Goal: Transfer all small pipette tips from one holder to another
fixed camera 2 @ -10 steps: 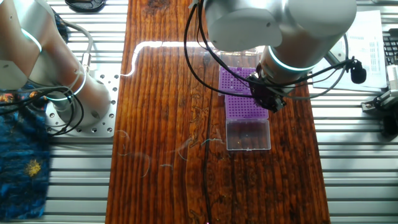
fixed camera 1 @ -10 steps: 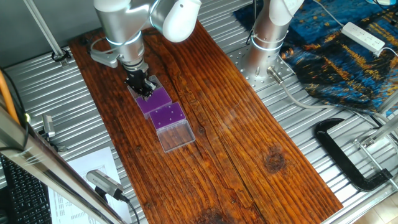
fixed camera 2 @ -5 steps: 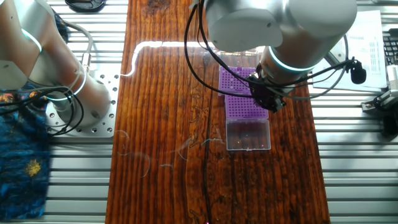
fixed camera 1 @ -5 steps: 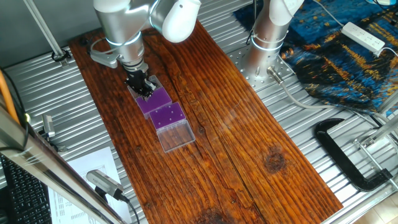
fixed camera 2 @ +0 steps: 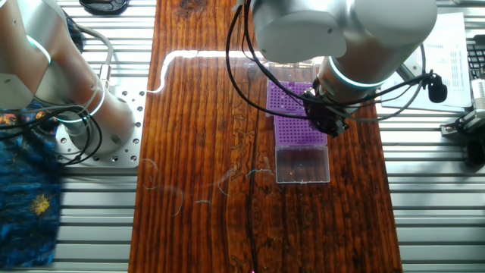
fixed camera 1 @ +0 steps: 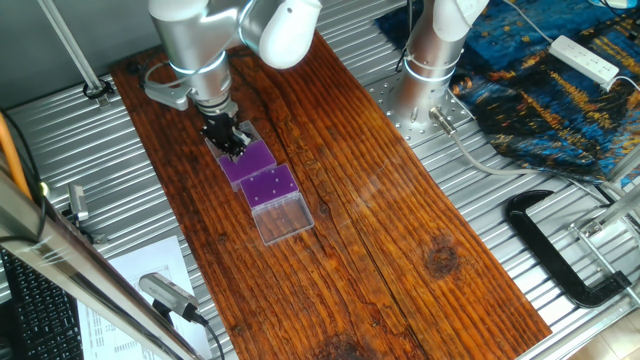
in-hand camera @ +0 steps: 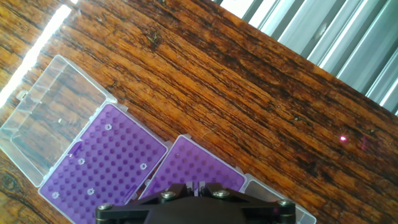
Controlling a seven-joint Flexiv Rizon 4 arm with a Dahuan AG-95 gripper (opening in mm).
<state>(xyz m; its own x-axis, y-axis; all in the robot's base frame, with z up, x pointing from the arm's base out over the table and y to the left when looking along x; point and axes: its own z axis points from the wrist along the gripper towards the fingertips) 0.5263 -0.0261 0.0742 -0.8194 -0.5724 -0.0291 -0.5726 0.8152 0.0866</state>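
Note:
Two purple holders lie side by side on the wooden board. In the hand view the left holder (in-hand camera: 102, 163) carries several small pipette tips (in-hand camera: 142, 167), seen as pale dots, and its clear lid (in-hand camera: 50, 118) lies open beside it. The right holder (in-hand camera: 194, 163) sits directly under my gripper (in-hand camera: 198, 185) and shows no tips in its visible part. The fingers stand close together, shut, and nothing shows between them. In one fixed view the gripper (fixed camera 1: 232, 146) hangs low over the farther holder (fixed camera 1: 250, 160), with the tip-bearing holder (fixed camera 1: 270, 185) nearer. In the other fixed view the gripper (fixed camera 2: 328, 123) covers the holders' right edge.
The wooden board (fixed camera 1: 380, 210) rests on a ribbed metal table. A second arm's base (fixed camera 1: 425, 70) stands at the back, beside a blue patterned cloth (fixed camera 1: 560, 90). A black clamp (fixed camera 1: 560, 250) lies to the right, and papers (fixed camera 1: 120, 300) and a microphone (fixed camera 1: 165, 293) to the left.

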